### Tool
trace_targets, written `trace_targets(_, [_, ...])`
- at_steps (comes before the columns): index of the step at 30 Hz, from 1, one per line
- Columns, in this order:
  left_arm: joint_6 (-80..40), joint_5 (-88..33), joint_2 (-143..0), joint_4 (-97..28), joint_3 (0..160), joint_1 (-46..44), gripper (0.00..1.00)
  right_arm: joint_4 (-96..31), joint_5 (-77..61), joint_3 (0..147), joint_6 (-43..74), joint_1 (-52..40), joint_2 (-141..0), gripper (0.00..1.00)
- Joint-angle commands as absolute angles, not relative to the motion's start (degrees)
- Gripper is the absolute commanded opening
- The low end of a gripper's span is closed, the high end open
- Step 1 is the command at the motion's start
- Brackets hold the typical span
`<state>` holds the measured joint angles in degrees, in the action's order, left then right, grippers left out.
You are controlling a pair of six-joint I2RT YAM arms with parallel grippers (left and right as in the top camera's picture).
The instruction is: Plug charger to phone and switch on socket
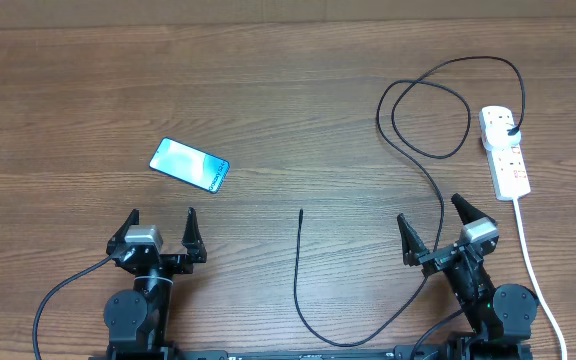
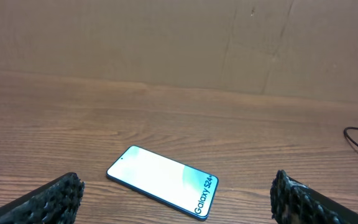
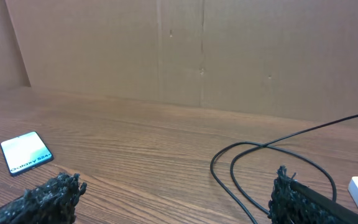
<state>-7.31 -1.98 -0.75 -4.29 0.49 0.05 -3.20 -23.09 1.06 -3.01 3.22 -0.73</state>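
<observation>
We judge the task barely begun: our left gripper (image 1: 162, 215) and right gripper (image 1: 429, 208) gape empty at the bottom. The phone (image 1: 189, 164) lies centre-left, unplugged. The charger (image 1: 298, 260) has its tip loose mid-frame, its plug in the socket (image 1: 505, 150) upper right.

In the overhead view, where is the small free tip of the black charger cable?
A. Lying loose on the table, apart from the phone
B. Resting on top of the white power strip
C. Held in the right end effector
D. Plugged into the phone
A: the charger's tip lies on the bare table, apart from the phone, with nothing holding it.
</observation>
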Motion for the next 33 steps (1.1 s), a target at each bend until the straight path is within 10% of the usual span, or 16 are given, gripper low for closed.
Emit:
trace_targets(1, [-7.7, -2.6, -0.3, -4.3, 0.3, 0.4, 1.0, -3.1, -22.5, 0.4, -3.0, 2.7, -0.2, 1.0])
trace_targets(33, [-7.7, -1.4, -0.3, -4.4, 0.3, 0.4, 1.0, -3.1, -22.5, 0.4, -3.0, 2.7, -0.2, 1.0])
